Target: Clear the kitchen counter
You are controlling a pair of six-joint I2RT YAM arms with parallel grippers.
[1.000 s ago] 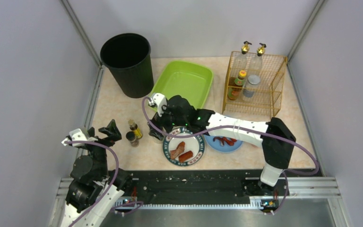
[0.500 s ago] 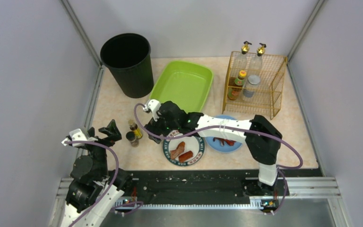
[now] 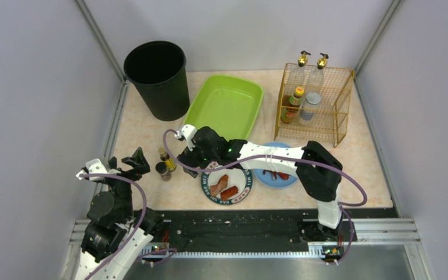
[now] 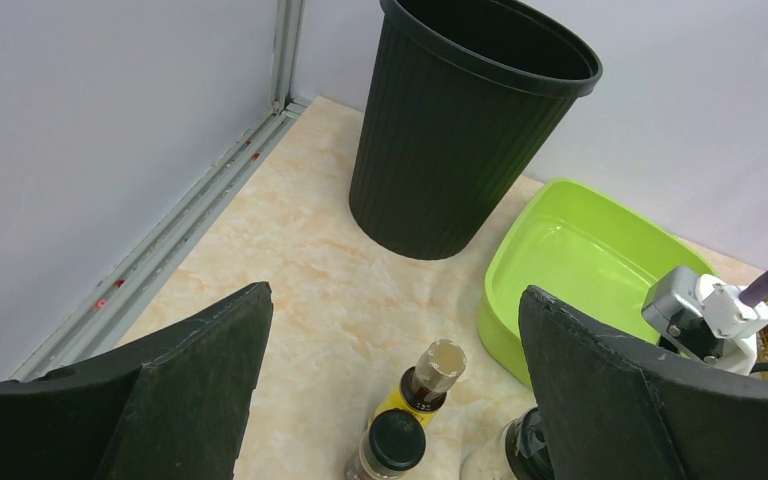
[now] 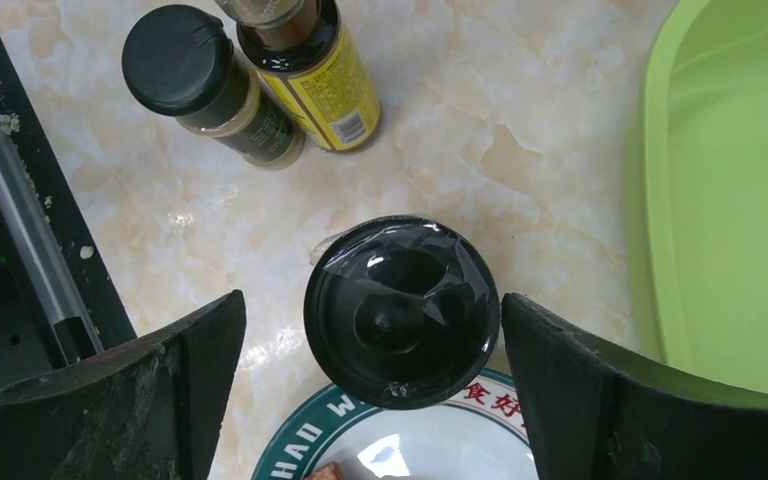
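Moved since the earlier view: the right arm has come down, bringing its right gripper (image 5: 370, 305) lower over the jar. The left arm is unchanged.

1. Worktop (image 3: 146, 134): pale marbled slab under the tray, running out on all sides of it. Not yet cleared.
2. Black ribbed bin (image 3: 157, 79): just left of the tray, upright.
3. Gold wire rack (image 3: 326, 116): right of the tray, bottles inside.
4. Patterned plate (image 3: 246, 189): near side of the tray, red-brown food pieces on it.
5. Blue plate (image 3: 287, 181): near-right of the tray, partly under the right arm.
6. Black-lidded jar (image 5: 400, 310): off the tray's near-left corner, between the spread right fingers, not gripped; its lid overlaps the patterned plate's rim as seen from above.
7. Yellow-labelled bottle (image 5: 325, 85) and black-capped shaker (image 5: 210, 85): left of the jar, close together.
8. Left gripper (image 4: 395, 295): well to the near-left of the tray, fingers spread, holding nothing.

Hazards, as judged: closing on the jar may catch or drag the plate rim and spill the food. A finger set too far left could topple the two bottles. The lid looks glossy, so the grip may slip.
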